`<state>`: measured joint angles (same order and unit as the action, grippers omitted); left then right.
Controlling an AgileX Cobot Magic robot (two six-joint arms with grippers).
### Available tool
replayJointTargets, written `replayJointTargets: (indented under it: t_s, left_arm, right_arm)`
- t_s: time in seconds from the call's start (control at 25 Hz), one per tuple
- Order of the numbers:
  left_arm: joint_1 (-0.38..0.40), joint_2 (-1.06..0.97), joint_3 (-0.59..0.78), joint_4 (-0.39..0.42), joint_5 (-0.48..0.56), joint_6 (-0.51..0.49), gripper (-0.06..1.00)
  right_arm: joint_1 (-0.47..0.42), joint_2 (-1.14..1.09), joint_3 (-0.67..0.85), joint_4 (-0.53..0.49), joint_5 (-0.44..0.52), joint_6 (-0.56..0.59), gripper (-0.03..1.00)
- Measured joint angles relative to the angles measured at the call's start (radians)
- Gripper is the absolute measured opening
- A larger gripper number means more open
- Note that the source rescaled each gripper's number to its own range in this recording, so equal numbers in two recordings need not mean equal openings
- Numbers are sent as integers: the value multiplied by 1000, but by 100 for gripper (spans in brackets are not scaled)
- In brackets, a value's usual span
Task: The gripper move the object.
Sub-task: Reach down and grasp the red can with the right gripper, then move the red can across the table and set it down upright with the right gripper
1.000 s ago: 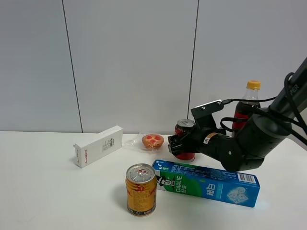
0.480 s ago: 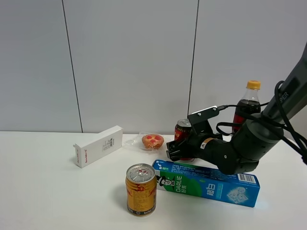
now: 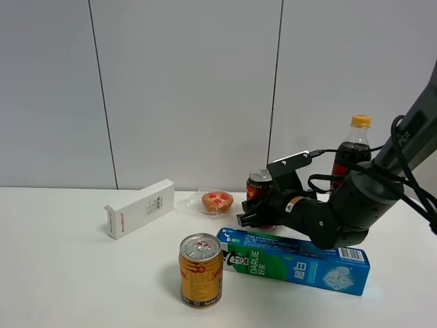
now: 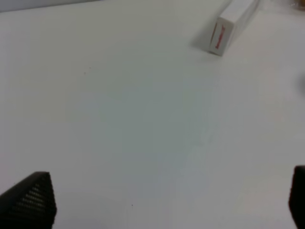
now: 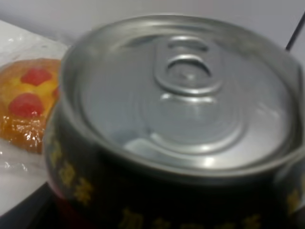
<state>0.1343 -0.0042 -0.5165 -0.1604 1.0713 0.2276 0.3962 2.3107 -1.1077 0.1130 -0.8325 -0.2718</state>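
Observation:
The red can (image 3: 258, 183), with a silver top and a black band with gold lettering, stands at the back of the white table (image 3: 61, 280), between the jaws of my right gripper (image 3: 251, 213). The gripper reaches in from the right and hides the can's lower half. In the right wrist view the can (image 5: 181, 119) fills the frame, top up and very close. My left gripper (image 4: 162, 205) does not show in the exterior high view. In the left wrist view its two fingertips (image 4: 28, 200) stand far apart over bare table, holding nothing.
A short gold-and-red can (image 3: 201, 270) stands at the front. A green-and-blue toothpaste box (image 3: 293, 261) lies just in front of the right gripper. A wrapped pastry (image 3: 217, 200) lies left of the red can, a cola bottle (image 3: 351, 154) behind the arm, a white box (image 3: 140, 207) further left.
The right arm has dropped lower and the red can has shifted slightly left with it. Over the last half second almost nothing moved.

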Motion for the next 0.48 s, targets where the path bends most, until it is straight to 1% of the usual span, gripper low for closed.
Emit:
replayJointTargets:
  t_s: [0.48]
  left_arm:
    - [0,0,0,0,0,0,100]
  right_arm:
    - [0,0,0,0,2,0,0]
